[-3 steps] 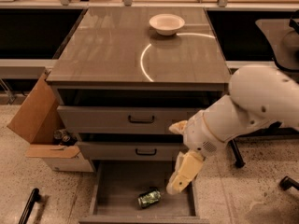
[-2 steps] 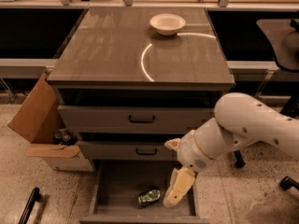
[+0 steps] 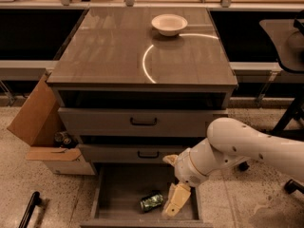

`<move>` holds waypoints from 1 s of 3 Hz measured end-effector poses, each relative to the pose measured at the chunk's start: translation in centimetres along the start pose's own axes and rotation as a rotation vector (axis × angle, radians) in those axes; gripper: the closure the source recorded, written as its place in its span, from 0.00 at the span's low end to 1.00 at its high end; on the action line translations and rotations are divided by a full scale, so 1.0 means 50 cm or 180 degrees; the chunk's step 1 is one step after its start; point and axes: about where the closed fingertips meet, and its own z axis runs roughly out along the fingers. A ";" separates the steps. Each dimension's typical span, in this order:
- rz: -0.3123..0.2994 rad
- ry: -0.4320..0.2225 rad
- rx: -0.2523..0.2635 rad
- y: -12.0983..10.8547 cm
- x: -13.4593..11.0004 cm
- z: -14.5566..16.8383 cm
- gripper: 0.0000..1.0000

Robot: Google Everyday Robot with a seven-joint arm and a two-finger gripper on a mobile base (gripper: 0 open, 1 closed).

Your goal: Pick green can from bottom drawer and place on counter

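The green can (image 3: 151,202) lies on its side on the floor of the open bottom drawer (image 3: 114,194), near the front middle. My gripper (image 3: 174,201) hangs from the white arm and reaches down into the drawer, just right of the can, its yellowish fingers (image 3: 178,197) very close to it. The counter (image 3: 118,46) is the glossy grey-brown cabinet top above, with a bright curved reflection.
A white bowl (image 3: 169,24) sits at the back of the counter. Two upper drawers with black handles (image 3: 143,122) are above the open one. An open cardboard box (image 3: 35,122) stands left of the cabinet. A black chair base (image 3: 289,118) is at right.
The arm and gripper have moved left and down into the bottom drawer, closing in on the green can. The can has not moved.
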 end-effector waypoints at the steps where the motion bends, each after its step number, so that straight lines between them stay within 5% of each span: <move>1: 0.0009 0.0044 0.0045 -0.007 0.012 0.003 0.00; 3: -0.0103 0.0524 0.0078 -0.107 0.170 0.073 0.00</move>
